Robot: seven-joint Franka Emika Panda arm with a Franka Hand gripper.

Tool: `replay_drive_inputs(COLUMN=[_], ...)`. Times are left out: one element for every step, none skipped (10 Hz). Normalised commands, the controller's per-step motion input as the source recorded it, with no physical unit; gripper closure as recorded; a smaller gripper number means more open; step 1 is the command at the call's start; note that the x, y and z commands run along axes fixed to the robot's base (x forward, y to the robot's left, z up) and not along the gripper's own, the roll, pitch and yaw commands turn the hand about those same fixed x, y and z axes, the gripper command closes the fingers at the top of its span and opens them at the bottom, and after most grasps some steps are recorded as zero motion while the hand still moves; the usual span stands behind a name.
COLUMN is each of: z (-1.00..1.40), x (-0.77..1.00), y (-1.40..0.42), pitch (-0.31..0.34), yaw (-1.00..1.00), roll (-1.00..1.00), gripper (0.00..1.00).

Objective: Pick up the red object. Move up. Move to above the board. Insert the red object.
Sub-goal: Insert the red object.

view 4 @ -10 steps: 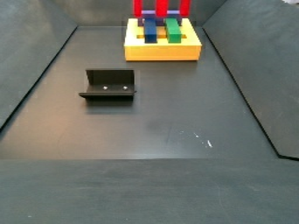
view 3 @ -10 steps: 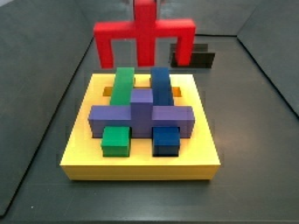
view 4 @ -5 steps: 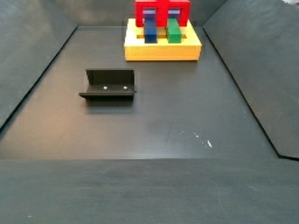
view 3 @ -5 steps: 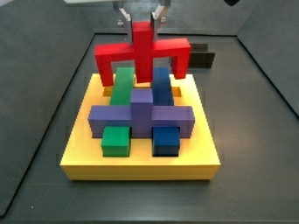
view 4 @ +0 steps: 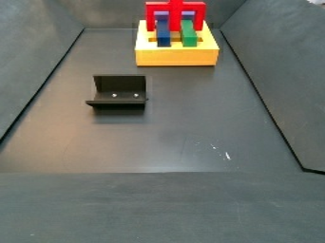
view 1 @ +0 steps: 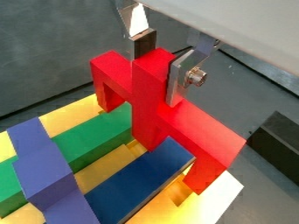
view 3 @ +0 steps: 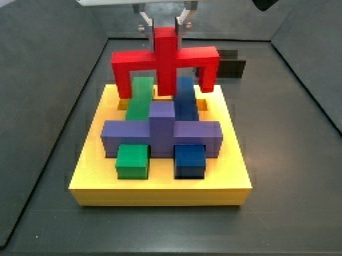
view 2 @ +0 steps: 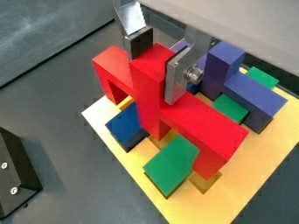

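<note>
Closest to my side camera is bare dark floor, then the fixture [view 4: 118, 92], a dark L-shaped bracket on its base plate, sitting well apart from everything else. Farther back is the big flat yellow square board [view 3: 160, 190], with a purple cross-shaped block [view 3: 162, 133] lying over a long green block [view 3: 139, 100] and a long blue block [view 3: 186, 100].

Over the far end of the board I've got the bright red arch-shaped object [view 3: 164, 62]. It's upright: legs pointing down toward the board, central post pointing straight up, and its crossbar, the long axis, running across the green and blue blocks. The legs straddle those two blocks; I can't tell if the feet are touching the yellow yet.

The pincer [view 1: 159, 63] is above it, clamped tight on the red post. In both wrist views the silver finger [view 2: 177, 73] plates press flat against opposite sides of the post.

From the other side, the same dark bracket sits on the floor behind the board.
</note>
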Motion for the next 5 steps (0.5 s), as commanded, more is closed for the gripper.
replay_drive_inputs(z=[-0.03,-0.06,-0.12,-0.17,-0.20], x=[0.00,0.00,0.00,0.00,0.00], y=[0.06,0.05,0.06,0.02,0.00], pitch=[0.000,0.000,0.000,-0.021,-0.050], yaw=[-0.11,-0.12,-0.15,-0.11,-0.08], roll=[0.00,0.00,0.00,0.00,-0.04], gripper=[1.00,1.00,1.00,1.00,1.00])
